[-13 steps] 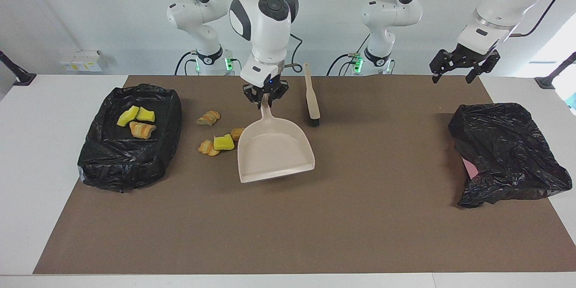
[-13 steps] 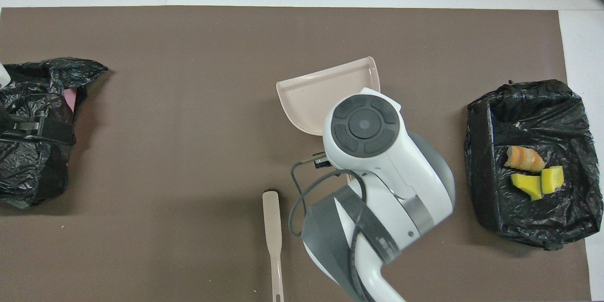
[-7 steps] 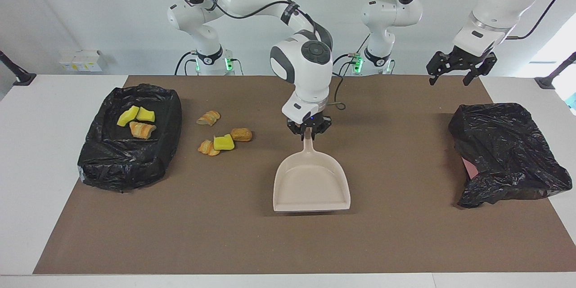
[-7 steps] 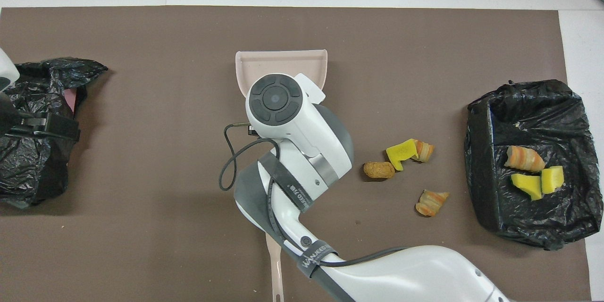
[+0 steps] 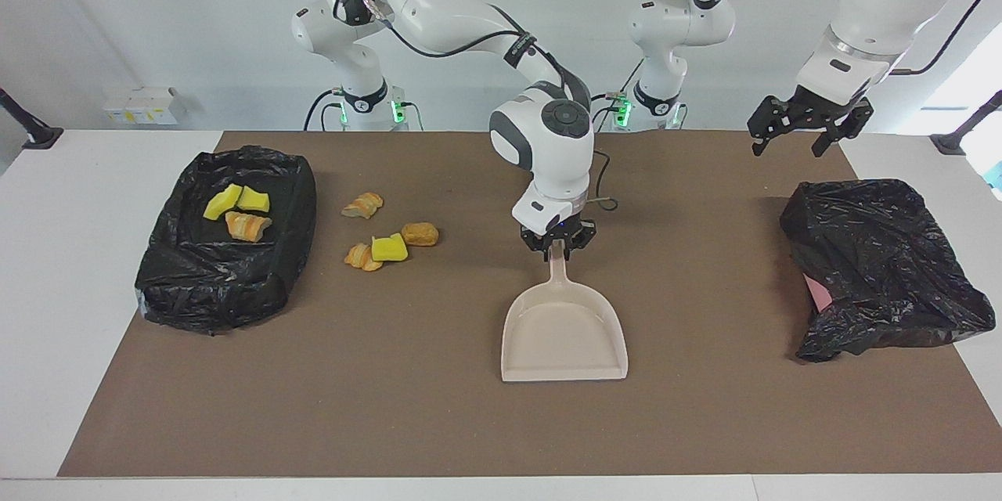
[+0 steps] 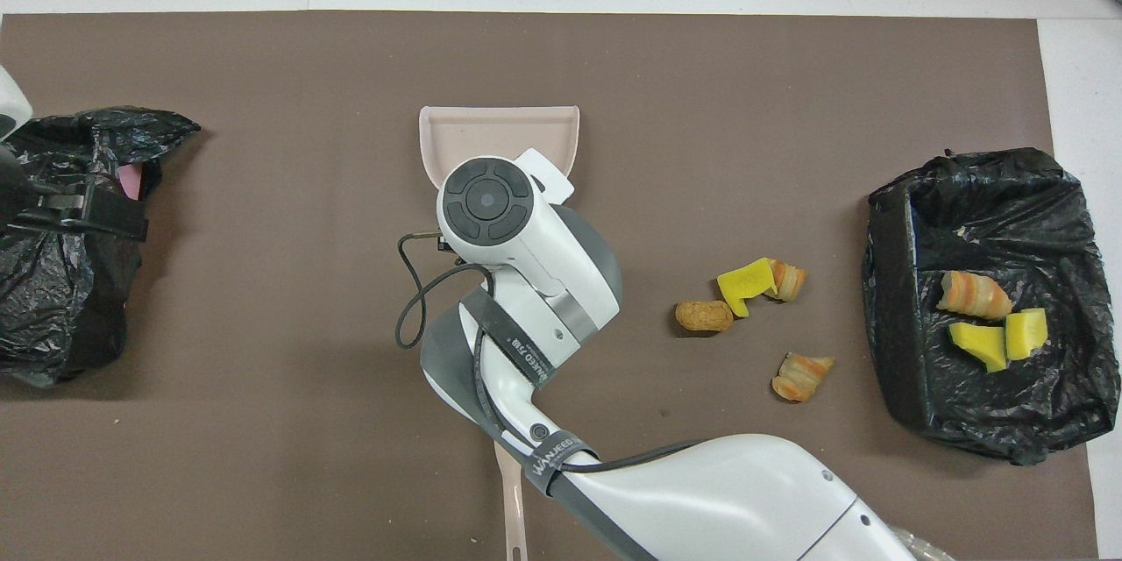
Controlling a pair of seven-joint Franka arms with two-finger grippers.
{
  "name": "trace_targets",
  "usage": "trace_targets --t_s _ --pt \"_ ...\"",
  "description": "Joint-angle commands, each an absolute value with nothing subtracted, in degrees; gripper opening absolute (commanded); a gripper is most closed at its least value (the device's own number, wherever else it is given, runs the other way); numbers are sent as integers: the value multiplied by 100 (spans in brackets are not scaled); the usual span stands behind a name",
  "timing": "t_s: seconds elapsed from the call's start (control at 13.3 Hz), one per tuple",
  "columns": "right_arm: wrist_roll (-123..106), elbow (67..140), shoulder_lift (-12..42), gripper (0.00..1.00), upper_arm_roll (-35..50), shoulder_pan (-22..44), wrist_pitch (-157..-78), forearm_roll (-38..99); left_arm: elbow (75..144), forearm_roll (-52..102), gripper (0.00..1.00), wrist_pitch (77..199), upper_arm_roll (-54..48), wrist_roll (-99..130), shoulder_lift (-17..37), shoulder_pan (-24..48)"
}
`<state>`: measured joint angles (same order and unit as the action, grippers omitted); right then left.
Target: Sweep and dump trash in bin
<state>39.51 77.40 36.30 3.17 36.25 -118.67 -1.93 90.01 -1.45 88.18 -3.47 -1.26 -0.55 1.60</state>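
My right gripper is at the top of the handle of the beige dustpan, which lies flat mid-mat with its mouth away from the robots. In the overhead view my right arm covers the handle and part of the dustpan. Loose trash lies on the mat between dustpan and bin: a yellow sponge piece, a brown lump and two orange chunks. The bin, lined with a black bag, holds yellow pieces and an orange chunk. My left gripper hangs open in the air over the mat's corner.
A crumpled black bag lies at the left arm's end of the mat, with something pink under it. The beige brush handle shows near the robots' edge, partly under my right arm.
My right arm has carried the dustpan away from the trash, toward the middle of the mat and farther from the robots, turning it straight. The left gripper has barely shifted.
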Motion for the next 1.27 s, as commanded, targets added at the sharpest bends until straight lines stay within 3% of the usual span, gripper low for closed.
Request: trace_targets --t_s 0.0,0.22,0.6,0.97,1.2 --pt "3894 7945 3420 100 299 3726 -11954 -185 9062 -105 100 8886 -308 -88 -88 193" --pt "3859 8567 2535 100 308 3726 -11638 -132 9053 -97 100 8912 -308 -88 -88 193" --pt "3393 10623 583 100 430 3840 -11452 149 9088 -88 100 8912 -308 -88 -79 255" --pt "3270 12249 -500 100 475 4456 -11496 808 9615 -70 100 9675 -308 -18 52 781" --pt "3270 12698 -431 100 466 4834 -11845 1430 9624 -70 100 10123 -308 26 447 1211"
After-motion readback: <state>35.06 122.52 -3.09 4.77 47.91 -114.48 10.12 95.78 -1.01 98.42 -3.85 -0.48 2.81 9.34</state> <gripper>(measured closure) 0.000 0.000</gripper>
